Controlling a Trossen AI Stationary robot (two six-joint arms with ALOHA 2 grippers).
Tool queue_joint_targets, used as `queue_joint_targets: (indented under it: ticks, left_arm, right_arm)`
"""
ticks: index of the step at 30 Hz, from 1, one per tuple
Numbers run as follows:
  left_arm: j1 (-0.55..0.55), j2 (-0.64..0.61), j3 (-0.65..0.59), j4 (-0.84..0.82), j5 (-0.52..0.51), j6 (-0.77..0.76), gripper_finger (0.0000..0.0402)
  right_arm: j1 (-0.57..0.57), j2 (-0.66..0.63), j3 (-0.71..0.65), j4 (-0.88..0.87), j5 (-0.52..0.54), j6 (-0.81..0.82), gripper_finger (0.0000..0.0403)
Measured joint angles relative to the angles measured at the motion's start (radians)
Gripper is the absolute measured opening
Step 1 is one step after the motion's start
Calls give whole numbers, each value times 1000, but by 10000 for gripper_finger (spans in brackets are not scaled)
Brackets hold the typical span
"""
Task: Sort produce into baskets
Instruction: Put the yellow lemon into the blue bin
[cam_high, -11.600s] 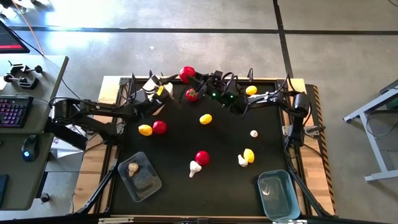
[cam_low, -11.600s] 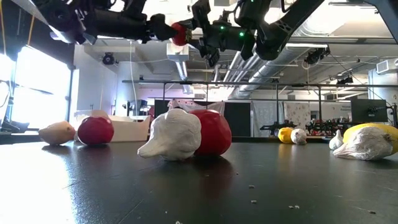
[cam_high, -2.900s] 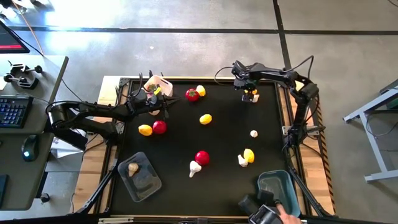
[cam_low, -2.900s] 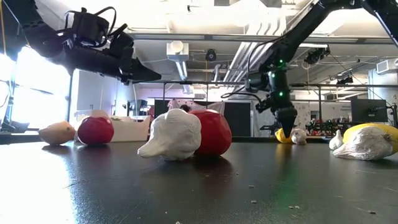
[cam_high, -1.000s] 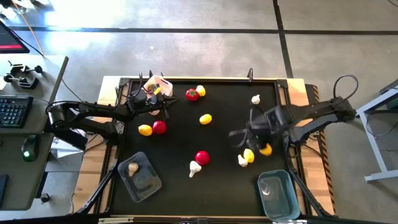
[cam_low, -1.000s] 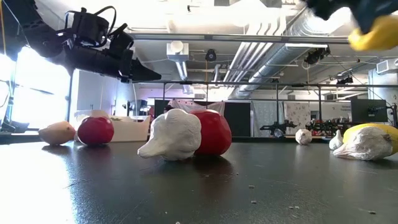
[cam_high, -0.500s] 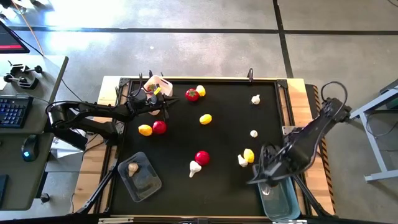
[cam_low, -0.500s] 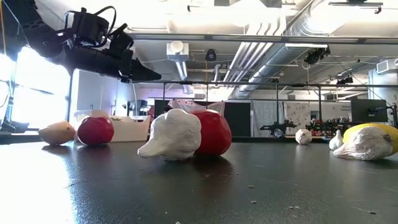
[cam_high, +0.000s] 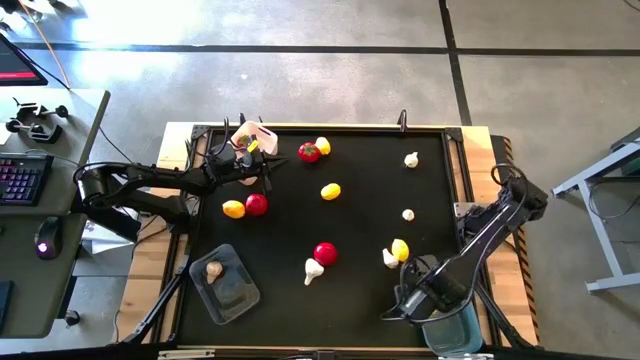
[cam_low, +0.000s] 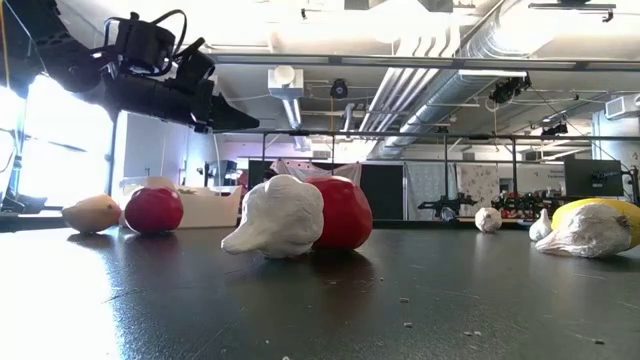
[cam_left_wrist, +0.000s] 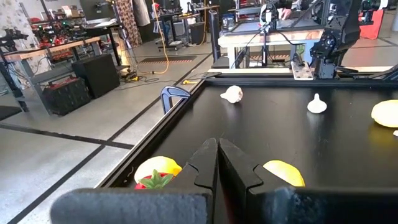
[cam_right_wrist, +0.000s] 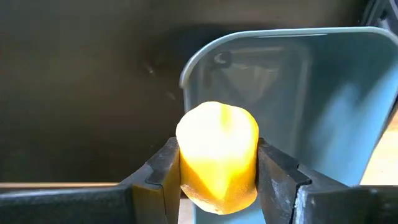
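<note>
A yellow lemon (cam_right_wrist: 217, 155) sits pinched between the two fingers of the right gripper (cam_right_wrist: 217, 171), which hangs just over the near rim of the light blue basket (cam_right_wrist: 323, 106). In the high view that gripper (cam_high: 428, 295) is at the bench's near right corner, directly above the blue basket (cam_high: 455, 330), most of which the arm covers.

The rest of the produce lies spread over the black bench (cam_high: 360, 220). Near the right arm, a lemon (cam_high: 400, 248) touches a garlic bulb (cam_high: 389, 259); a smaller garlic bulb (cam_high: 408, 214) lies farther back, and another (cam_high: 411, 159) sits near the far right edge. In the middle, a red tomato (cam_high: 324, 253) rests against a white garlic piece (cam_high: 314, 269); the low view shows this pair close up, the garlic (cam_low: 275, 218) in front of the tomato (cam_low: 340, 212). A lone lemon (cam_high: 330, 191) lies toward the back centre. At the far edge a tomato with a green top (cam_high: 309, 152) sits beside another lemon (cam_high: 322, 146). On the left, a lemon (cam_high: 233, 209) touches a tomato (cam_high: 256, 204).

The clear greyish basket (cam_high: 228, 285) stands at the near left with one beige garlic bulb (cam_high: 213, 269) inside. The white basket (cam_high: 252, 134) is at the far left corner, partly hidden by the left arm.

The left gripper (cam_high: 262, 170) hovers beside the white basket, its fingers (cam_left_wrist: 233, 168) pressed together on nothing.
</note>
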Motion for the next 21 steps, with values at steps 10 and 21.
queue_joint_targets:
  ticks: [10,21]
  left_arm:
    - [0,0,0,-1,0,-24,0]
    - [0,0,0,-3,1,-50,0]
  right_arm:
    - [46,5,-54,-16,22,8,140]
    - [65,-74,-279,244,52,-27,140]
